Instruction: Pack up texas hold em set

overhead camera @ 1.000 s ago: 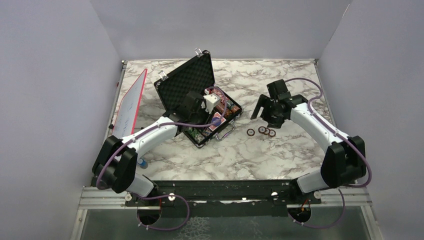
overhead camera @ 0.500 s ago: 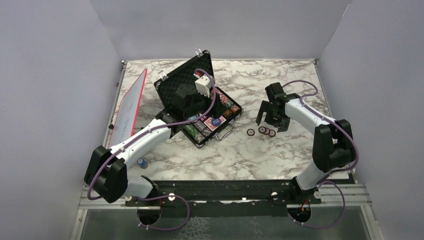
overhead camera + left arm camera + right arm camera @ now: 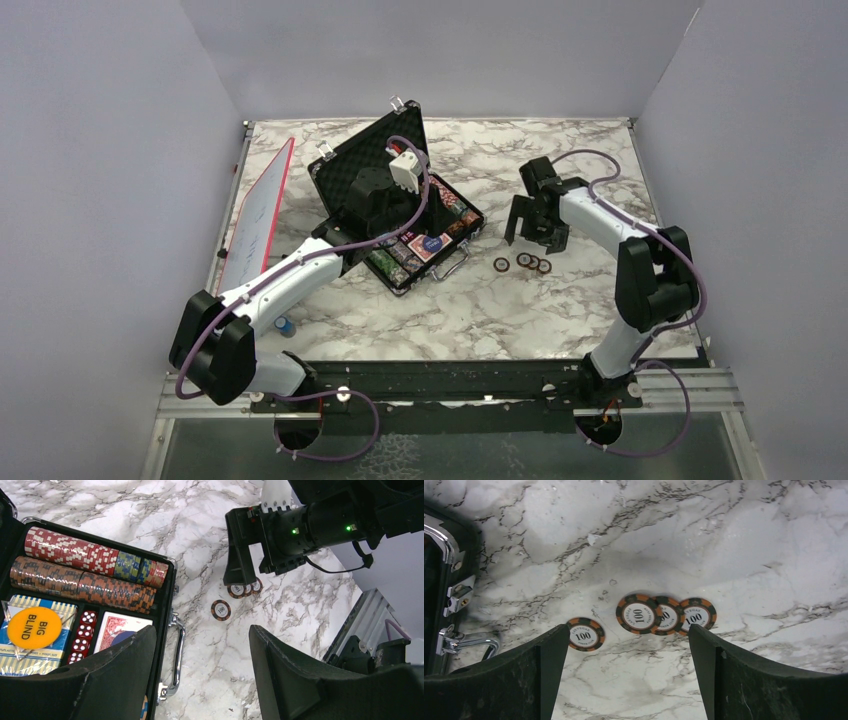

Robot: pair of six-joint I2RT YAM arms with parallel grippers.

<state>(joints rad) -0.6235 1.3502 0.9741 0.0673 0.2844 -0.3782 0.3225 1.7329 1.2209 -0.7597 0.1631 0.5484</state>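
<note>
The right gripper, its fingers spread wide and empty, hung over the marble table with four loose poker chips just below and ahead of the gap. Three chips overlapped and one lay apart toward the open briefcase, so the row ran across from finger to finger. The left gripper, likewise parted and holding nothing, hovered high over the briefcase, farther from the chips; the pick-up therefore probably fell to the right arm.
</note>
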